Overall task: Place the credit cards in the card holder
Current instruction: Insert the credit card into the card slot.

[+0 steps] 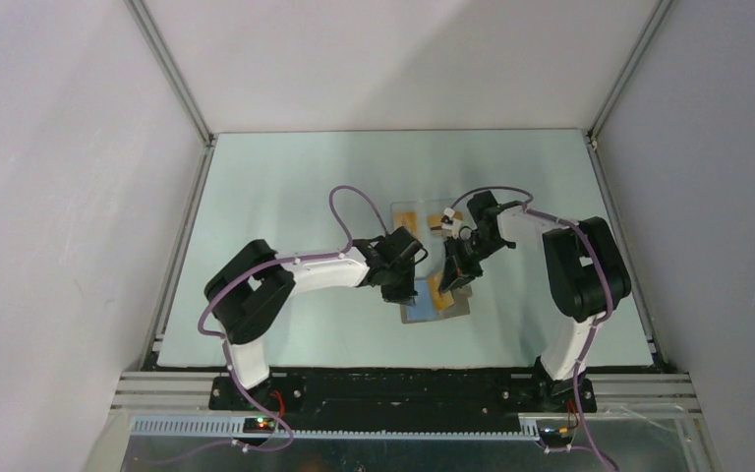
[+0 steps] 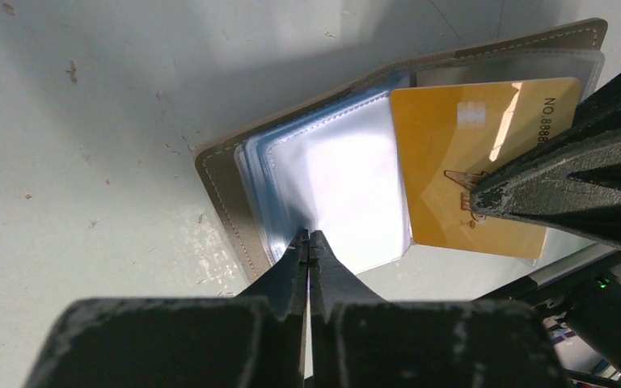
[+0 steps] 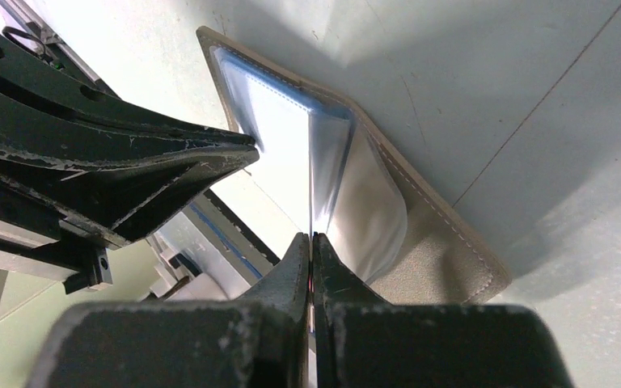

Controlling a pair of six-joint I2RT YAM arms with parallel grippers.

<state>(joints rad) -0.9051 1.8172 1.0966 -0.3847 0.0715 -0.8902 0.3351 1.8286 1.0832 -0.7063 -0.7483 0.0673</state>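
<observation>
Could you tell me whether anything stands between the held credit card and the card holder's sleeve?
Nothing visible does: the credit card meets a clear sleeve of the card holder; the left gripper sits aside.

The table (image 1: 285, 197) is a pale, faintly green sheet, flecked up close with small dark specks. Near its middle the card holder (image 1: 421, 314) lies open, taupe cover down and clear sleeves facing up. Near it, toward twelve o'clock, rests a flat clear box (image 1: 415, 218).
</observation>
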